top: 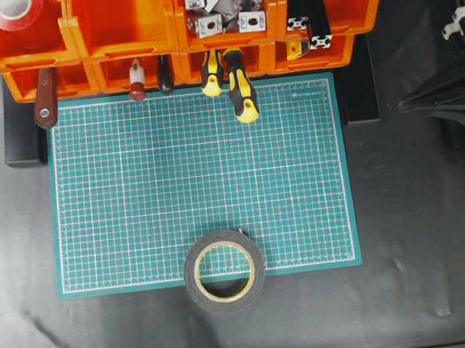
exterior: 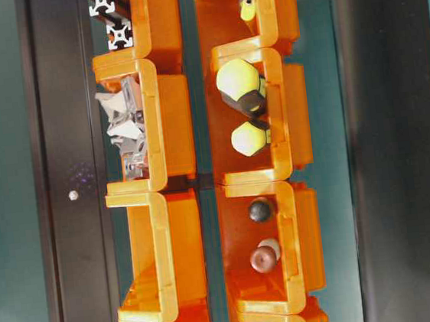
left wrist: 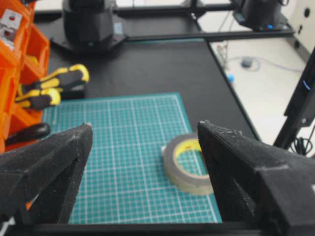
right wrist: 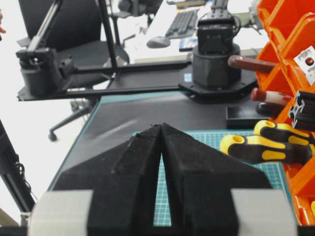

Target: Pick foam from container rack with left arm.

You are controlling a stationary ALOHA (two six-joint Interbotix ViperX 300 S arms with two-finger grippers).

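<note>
The foam (top: 224,270), a black roll with a cream-yellow liner, lies flat on the front edge of the green mat (top: 135,192), away from the orange container rack (top: 110,37). In the left wrist view the foam (left wrist: 187,164) lies ahead of my left gripper (left wrist: 145,128), close to its right finger (left wrist: 231,157). The jaws are wide open and hold nothing. My right gripper (right wrist: 161,127) is shut and empty. It sits at the right side of the table (top: 404,106), pointing left.
The rack (exterior: 170,96) holds a red tape roll (top: 17,9), metal brackets (top: 223,4), black extrusions (top: 307,8) and tools. Yellow-black handles (top: 240,90) and a brown handle (top: 45,106) stick out over the mat's far edge.
</note>
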